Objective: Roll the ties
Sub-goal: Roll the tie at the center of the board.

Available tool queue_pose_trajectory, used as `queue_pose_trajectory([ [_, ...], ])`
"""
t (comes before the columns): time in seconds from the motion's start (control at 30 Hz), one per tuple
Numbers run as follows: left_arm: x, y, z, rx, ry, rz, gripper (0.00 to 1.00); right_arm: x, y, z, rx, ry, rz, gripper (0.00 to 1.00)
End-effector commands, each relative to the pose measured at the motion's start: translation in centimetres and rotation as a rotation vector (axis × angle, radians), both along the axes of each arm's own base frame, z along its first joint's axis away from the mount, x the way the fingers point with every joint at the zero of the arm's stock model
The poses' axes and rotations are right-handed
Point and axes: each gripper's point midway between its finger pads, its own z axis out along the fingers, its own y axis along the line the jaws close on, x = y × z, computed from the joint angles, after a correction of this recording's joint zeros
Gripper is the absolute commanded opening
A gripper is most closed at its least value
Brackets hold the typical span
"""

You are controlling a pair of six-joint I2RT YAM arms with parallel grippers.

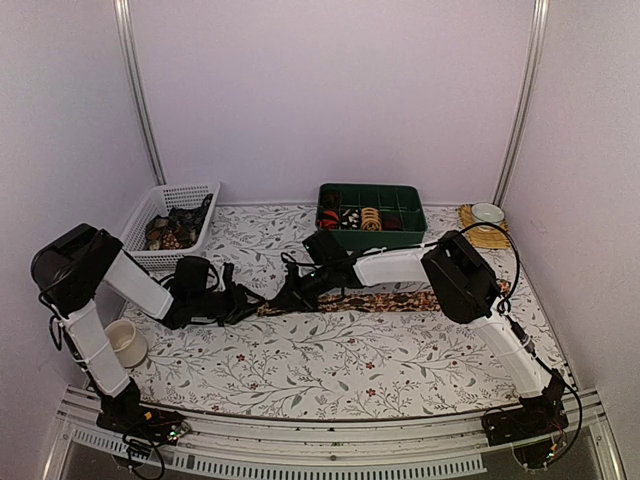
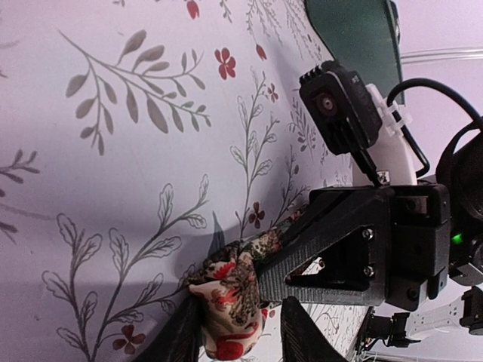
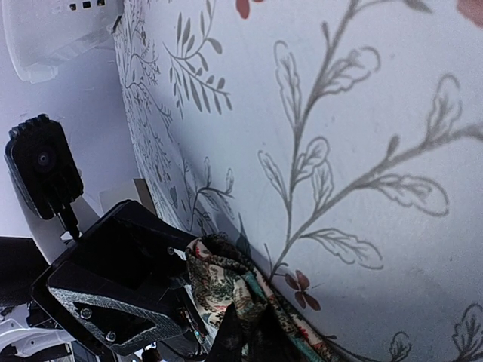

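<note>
Mid-frame: L gripper (image 1: 256, 298) straddles rolled end of tie (image 2: 230, 302), jaws apart; R gripper (image 1: 275, 301) pinched shut on it. Open table (image 1: 330, 372) below; roll shows only in wrist cams

Lilac-walled booth with a flower-print bench

Plain pale lilac walls (image 1: 330, 90) stand behind the jaws and to both sides, with slim metal posts (image 1: 140, 95) in the back corners. Under the jaws, the bench (image 1: 330, 365) wears a white cloth (image 2: 113, 188) printed with grey leafy vines and small red flowers. A metal rail (image 1: 330, 435) edges its near side. The light is soft and even.
</note>
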Motion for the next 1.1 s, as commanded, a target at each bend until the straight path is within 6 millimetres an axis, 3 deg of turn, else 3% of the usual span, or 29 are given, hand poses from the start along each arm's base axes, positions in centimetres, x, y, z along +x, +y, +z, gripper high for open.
queue_pose_trajectory([
  [0.0,-3.6,1.8,-5.8,0.095,0.24,0.025,0.37,-0.8,-1.6,-7.5,-0.139,0.07,-0.018,0.0],
  [0.23,-4.3,1.1,-6.9,0.04,0.292,0.019,0.28,-0.9,-1.6,-7.6,-0.136,0.073,-0.018,0.0],
  [0.53,-3.9,2.3,-7.3,0.112,0.291,0.058,0.0,-0.9,-1.5,-7.4,-0.134,0.07,-0.016,0.0],
  [0.63,-3.4,2.5,-7.3,0.151,0.287,0.062,0.0,-0.6,-1.5,-6.9,-0.134,0.05,-0.021,0.0],
  [0.73,-2.8,3.2,-7.0,0.244,0.265,0.054,0.0,0.4,-1.5,-4.8,-0.127,-0.022,-0.027,0.26],
  [0.83,-2.1,4.5,-6.4,0.385,0.227,0.065,0.0,1.9,-1.8,-1.3,-0.116,-0.118,-0.04,0.44],
  [0.93,-1.4,5.3,-5.3,0.499,0.185,0.063,0.0,3.0,-2.3,2.9,-0.104,-0.215,-0.054,0.52],
  [1.07,-0.7,5.9,-4.0,0.63,0.139,0.05,0.0,3.4,-2.9,6.7,-0.095,-0.325,-0.043,0.54],
])
